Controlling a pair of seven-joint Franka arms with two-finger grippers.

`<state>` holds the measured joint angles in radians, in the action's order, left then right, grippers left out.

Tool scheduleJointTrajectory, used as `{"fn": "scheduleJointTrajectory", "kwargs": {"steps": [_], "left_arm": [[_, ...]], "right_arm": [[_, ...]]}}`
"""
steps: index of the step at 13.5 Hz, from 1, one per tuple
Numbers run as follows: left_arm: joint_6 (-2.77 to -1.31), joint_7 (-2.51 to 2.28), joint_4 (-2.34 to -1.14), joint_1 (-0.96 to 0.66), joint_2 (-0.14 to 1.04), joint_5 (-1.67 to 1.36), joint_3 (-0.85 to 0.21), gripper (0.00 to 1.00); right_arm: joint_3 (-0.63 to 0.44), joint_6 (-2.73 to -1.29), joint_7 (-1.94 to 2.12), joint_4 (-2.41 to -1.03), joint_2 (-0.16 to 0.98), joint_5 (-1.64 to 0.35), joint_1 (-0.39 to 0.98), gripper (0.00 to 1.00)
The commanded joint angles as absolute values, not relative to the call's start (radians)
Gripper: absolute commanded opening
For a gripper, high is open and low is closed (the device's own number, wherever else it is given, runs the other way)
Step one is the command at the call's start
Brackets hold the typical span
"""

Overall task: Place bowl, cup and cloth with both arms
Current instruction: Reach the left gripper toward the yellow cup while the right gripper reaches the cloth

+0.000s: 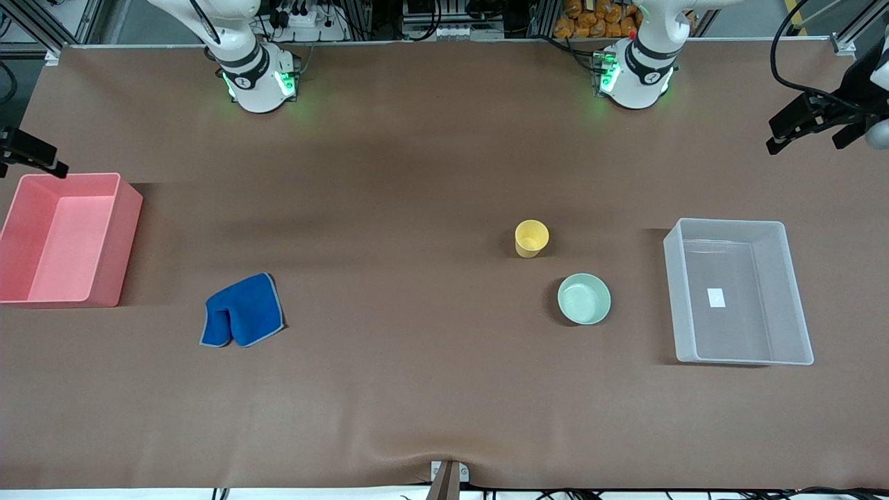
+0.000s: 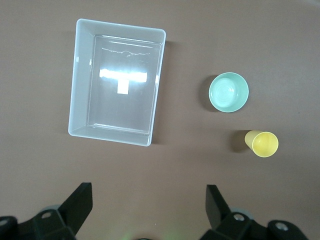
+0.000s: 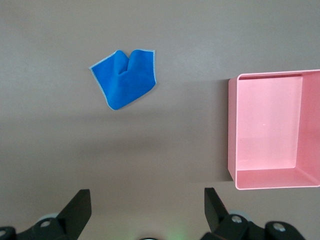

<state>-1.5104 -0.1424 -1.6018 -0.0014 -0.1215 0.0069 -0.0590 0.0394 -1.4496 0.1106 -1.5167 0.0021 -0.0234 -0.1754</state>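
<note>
The pale mint bowl (image 1: 584, 298) sits on the table toward the left arm's end, with the yellow cup (image 1: 531, 238) upright just farther from the front camera. Both show in the left wrist view, the bowl (image 2: 229, 92) and the cup (image 2: 262, 143). The blue cloth (image 1: 242, 310) lies folded toward the right arm's end and shows in the right wrist view (image 3: 125, 78). My left gripper (image 2: 148, 192) is open and empty, high over the table by the clear bin; it also shows in the front view (image 1: 781, 135). My right gripper (image 3: 147, 197) is open and empty, high by the pink bin, also in the front view (image 1: 42, 158).
A clear plastic bin (image 1: 792, 305) stands at the left arm's end of the table, beside the bowl. A pink bin (image 1: 121, 236) stands at the right arm's end, beside the cloth. The brown table cover runs bare between the cloth and the cup.
</note>
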Motion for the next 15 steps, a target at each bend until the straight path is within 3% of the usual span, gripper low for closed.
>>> {"fn": "scheduleJointTrajectory", "kwargs": {"steps": [1,6,8,15], "left_arm": [[-1.487,-0.15,-1.611,-0.015,-0.14,0.032,-0.055,1.0],[-1.485,-0.153,-1.583,-0.017,-0.098,0.034,-0.066,1.0],[-1.489,-0.158,-1.615,-0.014,-0.094,0.029,-0.122,1.0],[-1.845,-0.368,-1.983,-0.011,-0.094,0.017,-0.362,1.0]], "right_arm": [[0.041,-1.437,0.126,-1.511,0.002,-0.014,-0.17,1.0],[0.04,-1.437,0.124,-1.513,0.006,-0.014,-0.178,1.0],[0.038,-1.44,0.124,-1.511,0.028,-0.014,-0.179,1.0],[0.04,-1.531,0.124,-1.509,0.184,-0.026,-0.155,1.0]]}}
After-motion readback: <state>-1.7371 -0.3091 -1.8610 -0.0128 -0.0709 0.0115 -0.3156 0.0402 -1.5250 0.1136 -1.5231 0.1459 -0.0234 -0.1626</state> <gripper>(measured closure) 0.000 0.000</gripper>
